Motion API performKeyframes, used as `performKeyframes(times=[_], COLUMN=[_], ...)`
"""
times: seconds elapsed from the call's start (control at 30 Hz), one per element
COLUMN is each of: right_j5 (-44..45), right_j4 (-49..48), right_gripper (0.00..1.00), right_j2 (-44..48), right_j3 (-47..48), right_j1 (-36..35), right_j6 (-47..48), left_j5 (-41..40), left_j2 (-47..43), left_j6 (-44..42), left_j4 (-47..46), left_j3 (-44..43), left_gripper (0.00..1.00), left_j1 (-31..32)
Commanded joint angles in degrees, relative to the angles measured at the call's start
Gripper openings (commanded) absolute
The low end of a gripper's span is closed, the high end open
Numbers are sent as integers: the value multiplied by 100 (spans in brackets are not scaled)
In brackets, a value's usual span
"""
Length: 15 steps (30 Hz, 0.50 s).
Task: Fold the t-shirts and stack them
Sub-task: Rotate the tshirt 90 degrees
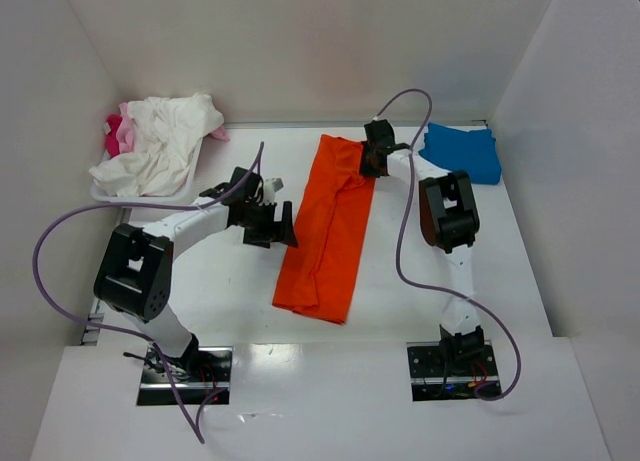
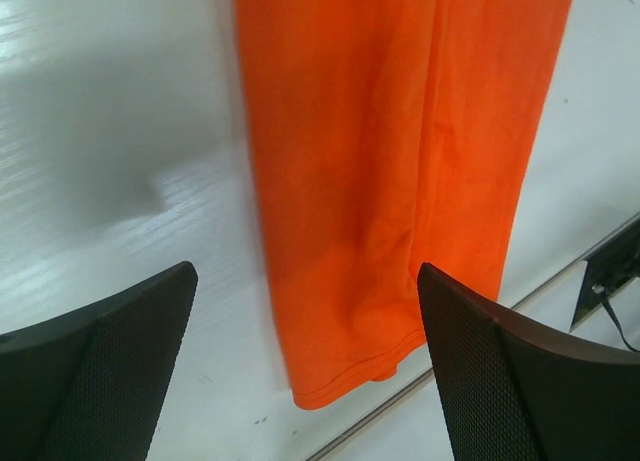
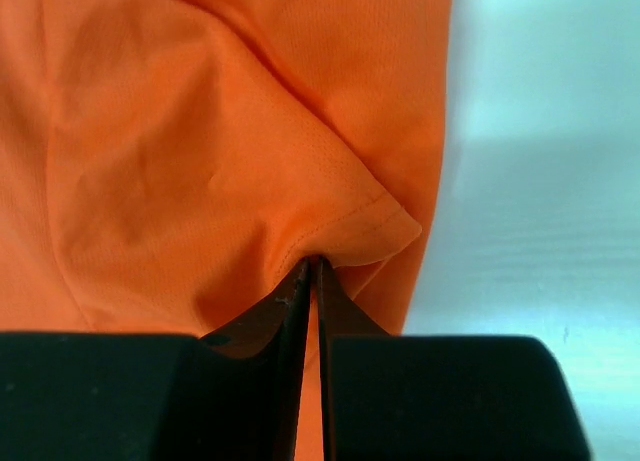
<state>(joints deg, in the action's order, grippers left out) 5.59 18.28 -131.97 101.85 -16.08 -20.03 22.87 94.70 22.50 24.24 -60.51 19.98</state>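
1. Right wrist view: we see the right tool (image 3: 312, 266) with its fingers pressed together on a small ridge of the orange t-shirt (image 3: 200, 131), pinching the cloth just behind a stitched hem. We judge the pinch is meant to tug the strip a little along the table and straighten it.
2. From above, this tool is at the far end of the orange t-shirt (image 1: 325, 236). The shirt lies as a long narrow strip down the middle of the bench (image 1: 230, 301), apparently already folded lengthwise.
3. The left tool (image 2: 305, 276) has its fingers wide apart with nothing between them. In the top view it hovers just beside the strip's left edge, and its own camera looks along the strip to the near hem. We read it as placed to steady or take the cloth while the other end is moved.
4. The blue t-shirt (image 1: 462, 151) lies folded flat in the far right corner, near the right arm but apart from the strip. We judge it to be the start of the stack.
5. The white t-shirt (image 1: 160, 146) and pink t-shirt (image 1: 115, 133) sit crumpled together in a tray (image 1: 105, 194) at the far left, unfolded, so much of the task remains.
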Motion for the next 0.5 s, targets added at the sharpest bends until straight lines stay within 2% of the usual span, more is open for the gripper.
performKeyframes(times=[0.0,0.23,0.47], right_j5=[-90,-308,-615], right_j4=[705,806,1064], right_gripper=[11,11,11], right_j2=[-588,-891,-1517], right_j3=[836,1410,2457], right_j1=[34,34,-7], right_j6=[26,26,26], left_j5=[-272,-274,-107], left_j2=[49,-4,-56], left_j6=[-44,32,79], left_j4=[280,550,693], left_j3=[-198,-145,-40], left_gripper=[98,98,97], left_j1=[102,363,594])
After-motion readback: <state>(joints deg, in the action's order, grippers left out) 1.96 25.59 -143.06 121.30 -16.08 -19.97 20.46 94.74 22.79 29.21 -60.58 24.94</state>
